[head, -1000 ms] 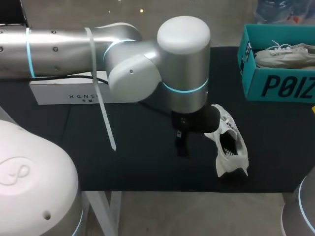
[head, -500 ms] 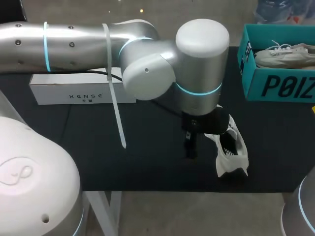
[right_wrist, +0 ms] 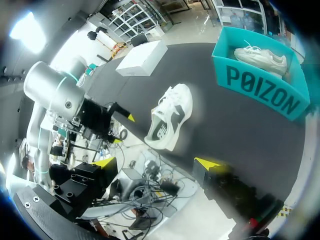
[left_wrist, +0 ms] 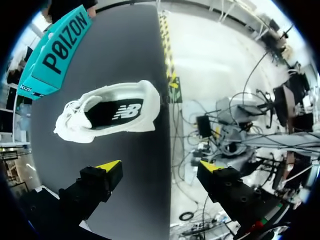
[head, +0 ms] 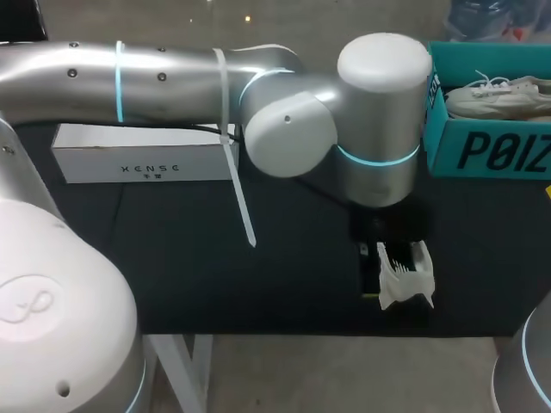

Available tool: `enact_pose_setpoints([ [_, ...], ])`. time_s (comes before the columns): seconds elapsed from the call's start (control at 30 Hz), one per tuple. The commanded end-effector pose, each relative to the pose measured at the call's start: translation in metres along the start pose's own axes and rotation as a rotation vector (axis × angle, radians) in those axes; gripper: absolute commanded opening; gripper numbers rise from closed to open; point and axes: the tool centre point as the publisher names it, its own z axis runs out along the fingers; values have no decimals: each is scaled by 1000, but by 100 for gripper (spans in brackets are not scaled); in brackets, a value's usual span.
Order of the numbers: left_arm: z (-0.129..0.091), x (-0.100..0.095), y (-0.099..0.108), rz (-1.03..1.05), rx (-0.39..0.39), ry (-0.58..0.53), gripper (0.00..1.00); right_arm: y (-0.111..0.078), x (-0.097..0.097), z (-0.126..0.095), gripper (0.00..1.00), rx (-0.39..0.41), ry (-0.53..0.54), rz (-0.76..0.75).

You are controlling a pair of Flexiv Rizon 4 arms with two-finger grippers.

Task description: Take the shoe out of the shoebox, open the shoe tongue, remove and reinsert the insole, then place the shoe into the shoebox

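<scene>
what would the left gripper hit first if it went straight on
Probably the heel end of the white sneaker, lying just ahead of the open left gripper; depth is unclear, so it might touch the black table beside it instead.

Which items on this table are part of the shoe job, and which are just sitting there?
Job: white shoe; teal shoebox; open left gripper by that shoe.
Idle: white box; second shoe inside the shoebox.
</scene>
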Motion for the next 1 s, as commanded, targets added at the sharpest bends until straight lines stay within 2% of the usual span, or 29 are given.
enact_pose_setpoints([
  [0.03, 7, 2, -30, -11, -37, -5, 100, 0, 0, 0, 100, 1, -1, 1],
  [0.47, 32, 12, -67, -64, -18, -12, 100, 0, 0, 0, 100, 1, -1, 1],
  [0.7, 41, 11, -75, -76, -12, -16, 100, 0, 0, 0, 100, 1, -1, 1],
  [1.0, 49, 1, -71, -95, -13, -16, 100, 0, 0, 0, 100, 1, -1, 1],
])
